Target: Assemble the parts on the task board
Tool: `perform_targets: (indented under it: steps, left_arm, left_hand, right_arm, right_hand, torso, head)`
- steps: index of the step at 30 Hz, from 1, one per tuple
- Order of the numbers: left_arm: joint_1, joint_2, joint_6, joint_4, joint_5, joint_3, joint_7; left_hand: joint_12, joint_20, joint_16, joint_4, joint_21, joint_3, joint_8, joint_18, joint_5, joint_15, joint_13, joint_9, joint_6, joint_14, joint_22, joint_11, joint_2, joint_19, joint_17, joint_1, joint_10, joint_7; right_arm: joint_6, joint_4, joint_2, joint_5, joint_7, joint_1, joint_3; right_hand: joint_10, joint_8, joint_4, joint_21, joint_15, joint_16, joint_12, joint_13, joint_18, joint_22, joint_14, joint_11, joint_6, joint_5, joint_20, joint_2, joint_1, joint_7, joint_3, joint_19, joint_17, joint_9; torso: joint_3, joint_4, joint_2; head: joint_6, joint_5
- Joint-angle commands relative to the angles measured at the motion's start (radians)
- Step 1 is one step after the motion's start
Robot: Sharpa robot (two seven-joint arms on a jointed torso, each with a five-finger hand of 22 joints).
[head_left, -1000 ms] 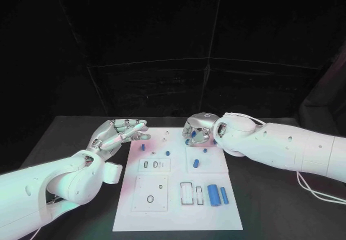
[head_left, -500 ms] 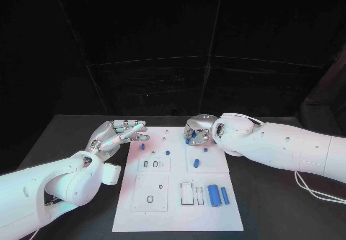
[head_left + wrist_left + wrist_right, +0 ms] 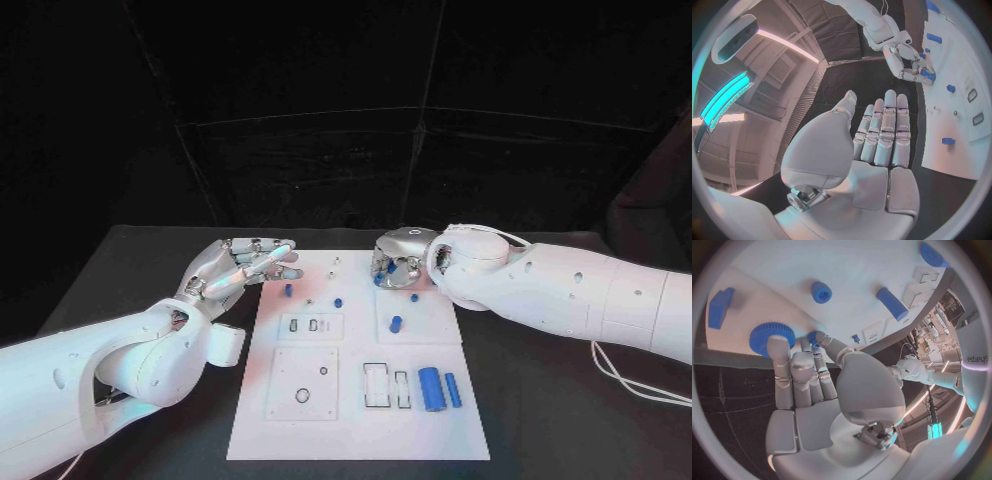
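The white task board (image 3: pixel 356 400) lies in the middle of the black table (image 3: pixel 130 270), running from 12 to 6 o'clock in the head view.

The left hand (image 3: pixel 242 266) hovers at about 10 o'clock, just off the board's far left corner. Its fingers are stretched out side by side and hold nothing; the left wrist view shows the palm flat and bare (image 3: pixel 879 145).

The right hand (image 3: pixel 401 262) is at about 1 o'clock, over the board's far right corner, palm turned down toward the plate. In the right wrist view its fingertips (image 3: pixel 778 347) touch a round, toothed blue gear (image 3: pixel 770 335) that sits on the board, and the thumb comes in beside a smaller blue piece (image 3: pixel 813 337) close to it. Whether the hand truly grips the gear or merely rests on it, I cannot tell.

Other blue parts lie loose on the board. Near the far end are two small pegs (image 3: pixel 287 291) and (image 3: pixel 338 302), just apart from each other. A short blue pin (image 3: pixel 395 324) lies toward 3 o'clock of the board's middle. At about 5 o'clock a thick blue cylinder (image 3: pixel 428 387) and a thinner blue rod (image 3: pixel 451 389) lie side by side, next to two narrow rectangular slots (image 3: pixel 374 385).
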Motion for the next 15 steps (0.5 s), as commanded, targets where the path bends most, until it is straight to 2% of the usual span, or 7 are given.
perform_targets:
  steps: [1, 5, 6, 9, 11, 15]
  left_arm:
    - [0.002, 0.000, 0.016, 0.000, -0.006, 0.001, 0.001]
    - [0.002, -0.001, 0.016, -0.001, -0.006, 0.001, 0.001]
    - [0.002, -0.001, 0.016, -0.001, -0.006, 0.001, 0.001]
    - [0.002, -0.001, 0.016, -0.002, -0.006, 0.001, 0.001]
    - [0.002, -0.002, 0.017, -0.002, -0.006, 0.001, 0.000]
    - [0.003, -0.002, 0.018, -0.003, -0.006, 0.001, 0.001]
  left_hand:
    - [-0.006, 0.004, -0.007, -0.007, -0.005, -0.001, -0.004, 0.005, 0.002, 0.003, -0.001, -0.001, 0.004, -0.002, -0.001, 0.007, 0.004, 0.002, 0.001, -0.005, 0.001, 0.005]
    - [-0.006, 0.004, -0.007, -0.007, -0.005, -0.001, -0.004, 0.005, 0.002, 0.003, -0.001, -0.001, 0.004, -0.002, -0.001, 0.007, 0.004, 0.002, 0.001, -0.005, 0.001, 0.005]
    - [-0.006, 0.004, -0.007, -0.007, -0.005, -0.001, -0.004, 0.005, 0.002, 0.003, -0.001, -0.001, 0.004, -0.002, -0.001, 0.007, 0.004, 0.002, 0.001, -0.005, 0.001, 0.005]
    - [-0.006, 0.004, -0.007, -0.007, -0.005, -0.001, -0.004, 0.005, 0.002, 0.003, -0.001, -0.001, 0.004, -0.002, -0.001, 0.007, 0.004, 0.002, 0.001, -0.005, 0.001, 0.005]
    - [-0.008, 0.005, -0.010, -0.009, -0.008, 0.000, -0.006, 0.005, 0.002, 0.003, -0.001, -0.001, 0.004, -0.003, -0.003, 0.008, 0.006, 0.002, 0.002, -0.004, 0.001, 0.006]
    - [-0.008, 0.005, -0.010, -0.009, -0.008, 0.000, -0.006, 0.005, 0.002, 0.003, -0.001, -0.001, 0.004, -0.003, -0.003, 0.008, 0.006, 0.002, 0.002, -0.004, 0.001, 0.006]
  right_arm:
    - [-0.017, 0.002, 0.001, -0.002, 0.006, 0.001, -0.001]
    - [-0.071, 0.007, -0.004, 0.017, 0.018, 0.001, -0.001]
    - [-0.097, 0.011, -0.006, 0.024, 0.019, 0.001, -0.001]
    - [-0.137, 0.018, -0.009, 0.032, 0.017, 0.001, 0.000]
    - [-0.167, 0.020, -0.006, 0.037, 0.009, 0.001, 0.013]
    - [-0.200, 0.018, 0.004, 0.041, -0.009, 0.001, 0.028]
  right_hand:
    - [0.015, 0.005, 0.009, 0.017, -0.006, 0.017, 0.003, 0.001, -0.022, 0.022, 0.026, -0.001, 0.015, -0.012, -0.001, 0.004, -0.010, -0.004, 0.016, 0.009, 0.016, 0.004]
    - [0.026, 0.006, 0.020, 0.027, -0.008, 0.026, 0.003, 0.002, -0.023, 0.031, 0.023, -0.004, 0.025, -0.022, -0.002, 0.002, -0.014, -0.007, 0.027, 0.008, 0.020, 0.006]
    - [0.033, 0.007, 0.026, 0.039, -0.010, 0.037, 0.003, 0.002, -0.025, 0.049, 0.022, -0.005, 0.030, -0.024, -0.003, -0.001, -0.016, -0.009, 0.034, 0.012, 0.031, 0.006]
    - [0.036, 0.005, 0.031, 0.048, -0.010, 0.044, 0.001, 0.002, -0.027, 0.059, 0.021, -0.005, 0.032, -0.016, -0.004, -0.005, -0.016, -0.010, 0.042, 0.014, 0.036, 0.006]
    - [0.036, 0.004, 0.033, 0.051, -0.010, 0.046, 0.000, 0.001, -0.027, 0.062, 0.020, -0.006, 0.033, -0.008, -0.004, -0.009, -0.014, -0.010, 0.047, 0.013, 0.035, 0.006]
    - [0.035, 0.002, 0.033, 0.054, -0.010, 0.048, -0.001, 0.001, -0.027, 0.063, 0.018, -0.006, 0.033, -0.002, -0.004, -0.015, -0.011, -0.009, 0.054, 0.011, 0.035, 0.005]
  torso:
    - [0.0002, -0.0004, 0.001]
    - [-0.0005, -0.0011, 0.001]
    - [-0.0010, -0.0011, 0.001]
    - [-0.0018, -0.0009, 0.002]
    - [-0.0024, -0.0011, 0.002]
    - [-0.0030, 0.0001, 0.003]
  head:
    - [-0.002, 0.002]
    - [-0.001, 0.001]
    - [-0.001, 0.002]
    - [0.001, 0.003]
    - [0.002, 0.004]
    - [0.006, 0.004]
